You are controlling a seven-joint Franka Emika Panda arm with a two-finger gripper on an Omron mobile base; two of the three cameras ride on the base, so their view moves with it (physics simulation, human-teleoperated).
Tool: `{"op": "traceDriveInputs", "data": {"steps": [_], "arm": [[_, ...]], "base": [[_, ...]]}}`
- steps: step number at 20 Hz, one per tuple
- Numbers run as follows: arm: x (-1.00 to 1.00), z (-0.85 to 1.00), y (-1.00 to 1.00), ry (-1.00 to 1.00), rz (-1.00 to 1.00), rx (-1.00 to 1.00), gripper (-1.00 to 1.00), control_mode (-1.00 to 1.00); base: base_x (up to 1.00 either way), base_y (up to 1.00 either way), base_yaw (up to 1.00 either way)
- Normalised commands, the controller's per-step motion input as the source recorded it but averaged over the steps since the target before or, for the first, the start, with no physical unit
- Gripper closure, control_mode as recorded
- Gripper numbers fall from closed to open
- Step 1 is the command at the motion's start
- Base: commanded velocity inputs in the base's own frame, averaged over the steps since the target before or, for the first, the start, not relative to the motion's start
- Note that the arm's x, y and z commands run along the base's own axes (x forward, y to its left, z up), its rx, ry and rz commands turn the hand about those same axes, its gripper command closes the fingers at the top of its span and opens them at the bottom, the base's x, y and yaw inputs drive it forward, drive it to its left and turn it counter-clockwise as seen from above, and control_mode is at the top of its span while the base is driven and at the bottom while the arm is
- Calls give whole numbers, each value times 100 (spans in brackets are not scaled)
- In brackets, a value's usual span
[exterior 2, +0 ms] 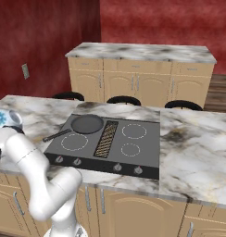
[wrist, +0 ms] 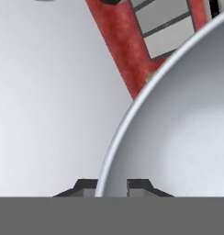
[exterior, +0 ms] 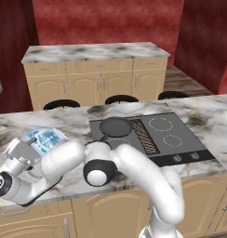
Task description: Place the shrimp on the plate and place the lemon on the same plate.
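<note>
Gripper (wrist: 111, 186) is pinched narrow, jaws almost together, and I honestly can't tell if anything's caught between them. The plate (wrist: 187, 137) sits right ahead of the fingertips and off to their right side in the hand view, its rim curving up from between the tips. Can't make out the shrimp or lemon. My guess: nudge toward that right side so the tips are over the plate's middle, not its edge
</note>
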Motion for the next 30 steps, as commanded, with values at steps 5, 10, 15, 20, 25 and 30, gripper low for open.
{"op": "traceDriveInputs", "data": {"steps": [5,10,15,20,25,30], "arm": [[1,12,0,0,6,-6,100,-100],[5,21,12,0,6,0,100,-100],[1,27,7,0,5,7,100,-100],[-7,23,-13,3,0,18,100,-100],[-16,22,-21,8,0,27,100,-100],[-7,25,-35,8,0,21,100,-100]], "base": [[0,0,0],[0,0,0],[0,0,0],[0,0,0],[0,0,0],[0,0,0]]}}
